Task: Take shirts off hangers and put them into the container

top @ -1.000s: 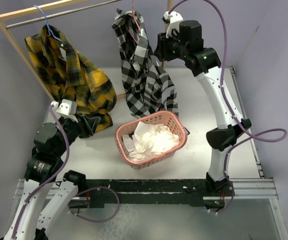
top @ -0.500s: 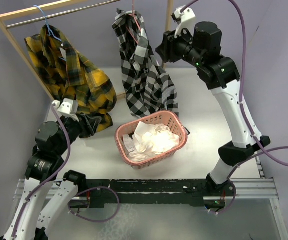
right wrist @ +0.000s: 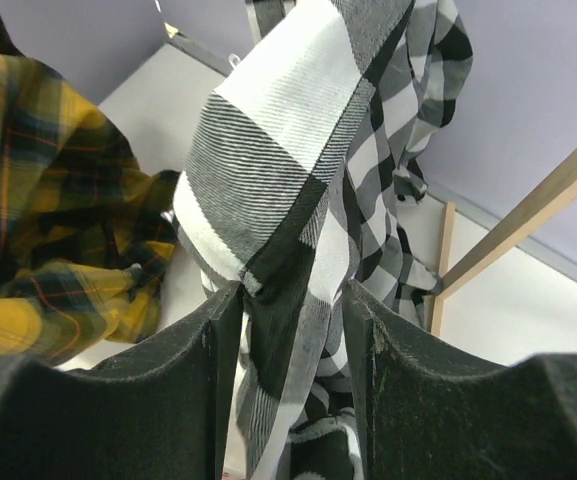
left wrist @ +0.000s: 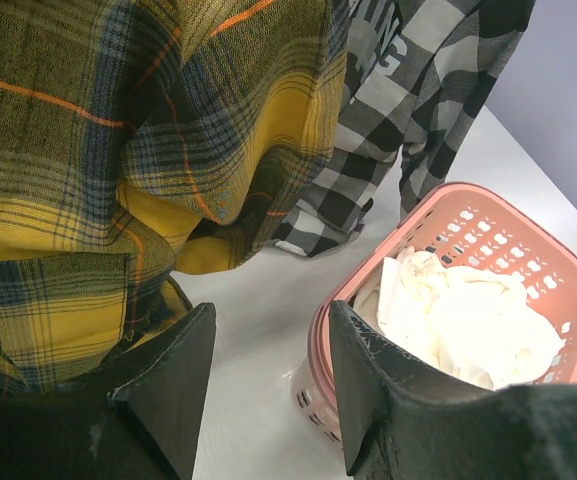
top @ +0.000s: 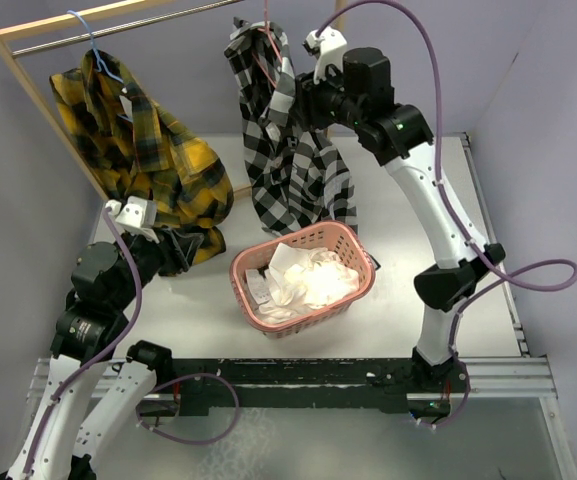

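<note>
The right gripper [right wrist: 290,292] is raised to the rack, its fingers parted on either side of a hanging fold of the black and white shirt [top: 293,170]. The cloth is straddled rather than pinched. That shirt is hung on the pink hanger [top: 266,50] from the metal rod [top: 118,25] of the wooden rack [top: 38,95], and its tail is draped down to the table [top: 408,200] just behind the pink basket [top: 353,245].

The left gripper [left wrist: 268,315] is positioned well above the table, likewise spread, with only bare tabletop seen in the gap. The hem of the yellow shirt [top: 138,150] is found just beside one finger and the basket's rim near the other. The yellow shirt is hung on the light blue hanger [top: 93,40], further left on the same rod. The basket is largely taken up by crumpled white cloth [top: 308,280]. The two shirts are overlapped at their lower edges in the left wrist view.
</note>
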Robot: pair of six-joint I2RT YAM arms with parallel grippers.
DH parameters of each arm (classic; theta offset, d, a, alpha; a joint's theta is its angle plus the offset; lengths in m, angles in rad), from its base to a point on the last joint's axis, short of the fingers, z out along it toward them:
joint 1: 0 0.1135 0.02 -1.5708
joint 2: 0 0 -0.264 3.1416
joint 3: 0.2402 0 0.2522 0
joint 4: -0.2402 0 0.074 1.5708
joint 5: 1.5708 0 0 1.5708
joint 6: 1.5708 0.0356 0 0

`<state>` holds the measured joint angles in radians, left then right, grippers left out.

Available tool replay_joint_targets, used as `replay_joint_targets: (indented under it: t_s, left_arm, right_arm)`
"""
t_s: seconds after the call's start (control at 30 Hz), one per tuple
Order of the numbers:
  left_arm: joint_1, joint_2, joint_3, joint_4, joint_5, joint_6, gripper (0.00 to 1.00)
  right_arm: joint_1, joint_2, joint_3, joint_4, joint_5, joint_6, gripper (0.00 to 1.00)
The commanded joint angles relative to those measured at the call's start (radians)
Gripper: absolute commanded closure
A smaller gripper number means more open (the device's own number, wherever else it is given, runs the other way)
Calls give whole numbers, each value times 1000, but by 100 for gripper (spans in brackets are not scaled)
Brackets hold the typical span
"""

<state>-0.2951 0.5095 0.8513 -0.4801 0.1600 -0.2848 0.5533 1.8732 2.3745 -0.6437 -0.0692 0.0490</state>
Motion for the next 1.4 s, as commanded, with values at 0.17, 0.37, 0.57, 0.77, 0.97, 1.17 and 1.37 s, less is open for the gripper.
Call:
replay_joint_targets:
  t_s: [0.17, 0.37, 0.57, 0.77, 0.97, 1.17, 1.37]
  left_arm:
    - [1, 9, 11, 30, 4, 7, 47]
    - [2, 5, 9, 38, 4, 17, 48]
    - [1, -18, -10, 137, 68, 32, 23]
    - [1, 43, 5, 298, 138, -21, 8]
    - [1, 282, 200, 344, 233, -9, 9]
    - [-30, 582, 435, 422, 324, -29, 13]
    - [-298, 861, 737, 336, 155, 168, 14]
  right_arm:
    - [2, 6, 49, 79, 81, -20, 90]
    - [2, -92, -74, 224, 180, -32, 100]
    - [1, -123, -6, 218, 221, -102, 100]
    - [0, -191, -12, 223, 239, -144, 100]
    - [0, -322, -86, 151, 253, -141, 100]
    - [0, -593, -369, 115, 304, -96, 100]
    - [0, -846, -590, 48, 351, -51, 100]
